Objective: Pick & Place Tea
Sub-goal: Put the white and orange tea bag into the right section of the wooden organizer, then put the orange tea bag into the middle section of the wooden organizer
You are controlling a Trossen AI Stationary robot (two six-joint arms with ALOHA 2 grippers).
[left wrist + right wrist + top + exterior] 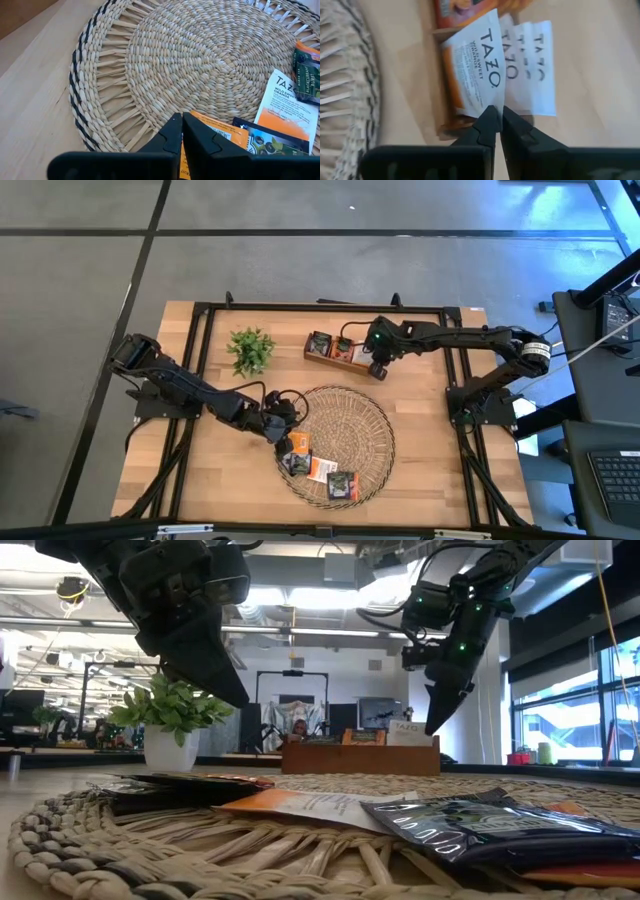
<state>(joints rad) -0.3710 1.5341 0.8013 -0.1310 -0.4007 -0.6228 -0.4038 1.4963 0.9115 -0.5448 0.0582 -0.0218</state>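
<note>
Several flat tea sachets, orange, dark and white, lie on the near part of the round woven tray (378,418), among them an orange one (216,131) and a dark one (470,828). My left gripper (181,121) is shut and hovers just above the tray's left side, over the orange sachet; in the low view nothing hangs from it. My right gripper (499,113) is over the right end of the wooden box (334,350), shut on a white TAZO sachet (479,75). More sachets stand in the box. My right gripper pinches the white sachet by a corner of its edge (492,104) between its two fingers, coming from above and pointing down. The sachet hangs below the fingers over the box's right end compartment (451,114); whether its lower end rests there I cannot tell.
A small green plant in a white pot (250,350) stands left of the box, near the far edge. The tabletop is bare wood to the left of the tray (35,100) and to the right of the box. Black frame rails run along the table's sides.
</note>
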